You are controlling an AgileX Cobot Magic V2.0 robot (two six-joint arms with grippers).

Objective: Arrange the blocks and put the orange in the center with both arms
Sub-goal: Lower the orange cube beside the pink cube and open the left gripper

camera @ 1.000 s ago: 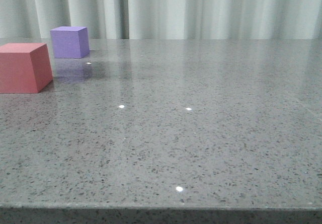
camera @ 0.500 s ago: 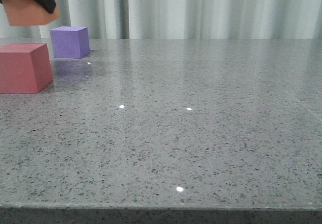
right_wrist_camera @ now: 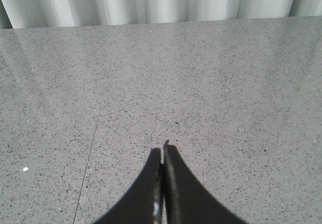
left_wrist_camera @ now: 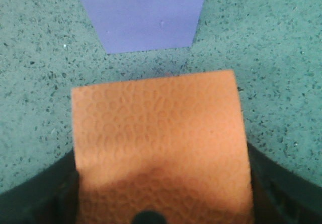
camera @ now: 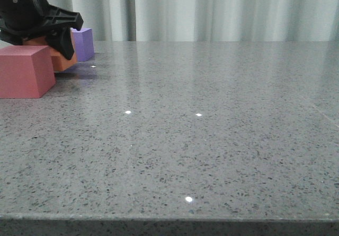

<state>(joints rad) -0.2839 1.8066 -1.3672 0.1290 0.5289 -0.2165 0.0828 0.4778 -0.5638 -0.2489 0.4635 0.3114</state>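
My left gripper (camera: 45, 34) is shut on the orange cube (camera: 63, 60), low at the table between the red-pink cube (camera: 24, 70) and the purple cube (camera: 83, 42) at the far left. In the left wrist view the orange cube (left_wrist_camera: 161, 148) fills the space between the dark fingers (left_wrist_camera: 37, 194), with the purple cube (left_wrist_camera: 146, 15) just beyond it. I cannot tell if the orange cube rests on the table. My right gripper (right_wrist_camera: 162, 151) is shut and empty over bare table; it does not show in the front view.
The grey speckled table (camera: 212, 130) stretches to the right and toward the front edge. Pale curtains (camera: 222, 8) hang behind the table's far edge.
My left gripper has come down with the orange cube from the top left to the gap between the red-pink and purple cubes. The two other cubes have not moved.
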